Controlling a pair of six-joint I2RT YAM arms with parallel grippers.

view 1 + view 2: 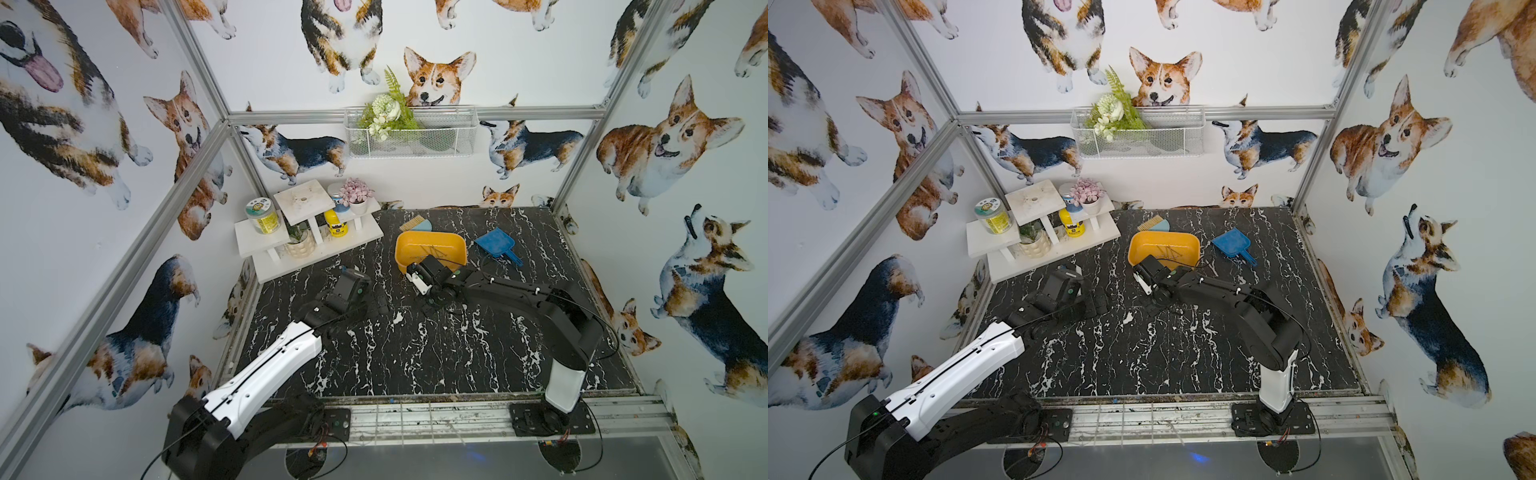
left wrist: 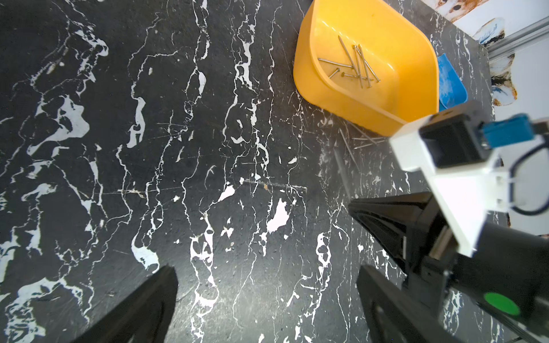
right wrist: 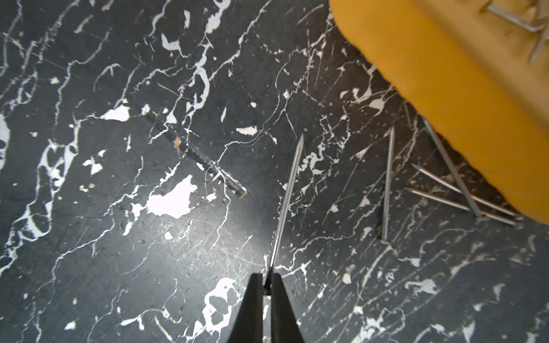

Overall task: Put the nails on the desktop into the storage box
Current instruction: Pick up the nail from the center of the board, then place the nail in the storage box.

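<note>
The yellow-orange storage box [image 1: 404, 254] [image 2: 309, 74] stands at the back middle of the black marble desktop [image 1: 415, 357], with several nails [image 2: 356, 63] lying in it. My right gripper [image 3: 267, 277] hangs low just in front of the box, shut on the head end of one nail [image 3: 286, 202] that points out ahead of the fingers. Loose nails lie on the desktop by the box's front wall [image 3: 445, 89]: a single one [image 3: 387, 184] and three crossed against the wall [image 3: 454, 193]. To the left, my left gripper [image 2: 267, 268] is open over bare marble, holding nothing.
A blue dustpan [image 1: 496, 243] lies right of the box and a small brush [image 1: 415, 224] behind it. A white tiered shelf [image 1: 307, 237] with jars and plants fills the back left corner. A white wire basket [image 1: 411, 133] hangs on the back wall.
</note>
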